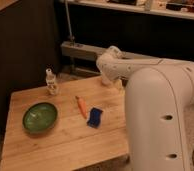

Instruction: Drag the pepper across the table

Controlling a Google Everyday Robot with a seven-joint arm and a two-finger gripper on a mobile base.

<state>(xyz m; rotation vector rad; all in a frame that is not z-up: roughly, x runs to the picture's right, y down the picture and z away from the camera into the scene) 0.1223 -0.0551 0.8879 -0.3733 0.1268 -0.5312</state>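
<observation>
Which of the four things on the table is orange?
The slender pepper, lying between the green bowl and blue block; the bottle is pale. End effector is by the table's far edge.

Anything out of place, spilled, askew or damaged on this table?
Nothing stands out. The pepper lies whole on the table, beside the blue sponge. The green bowl sits level, and the small bottle stands upright near the far edge. The gripper is at the table's far edge, away from the pepper.
</observation>
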